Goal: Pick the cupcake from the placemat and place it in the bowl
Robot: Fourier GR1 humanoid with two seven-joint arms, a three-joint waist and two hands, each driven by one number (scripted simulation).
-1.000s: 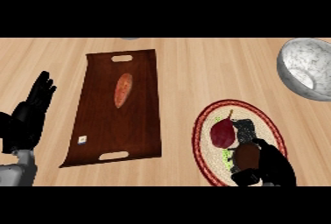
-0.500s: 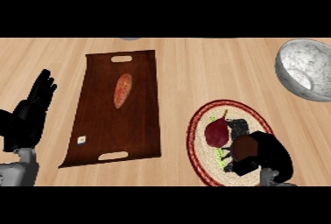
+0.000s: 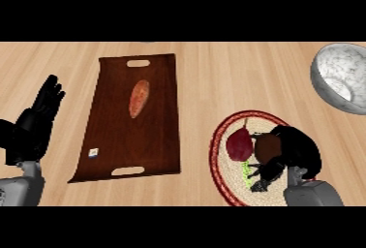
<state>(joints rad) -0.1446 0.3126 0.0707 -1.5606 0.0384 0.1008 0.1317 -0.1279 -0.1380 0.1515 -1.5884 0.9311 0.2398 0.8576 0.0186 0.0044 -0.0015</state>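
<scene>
cupcake (image 3: 267, 147) lower right, on the round placemat (image 3: 223, 140) | our right hand (image 3: 297, 152) fingers curl round it | we judge it light, soft, crushable: hold the base | bowl (image 3: 336, 77) upper right | left hand (image 3: 36, 123) open, resting at left edge

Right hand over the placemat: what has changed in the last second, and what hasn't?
The right hand has shifted slightly up the placemat and wrapped its fingers further over the brown cupcake, which was already in the hand before. The dark red item beside it, the tray, the bowl and the open left hand at the left edge stayed put.
</scene>
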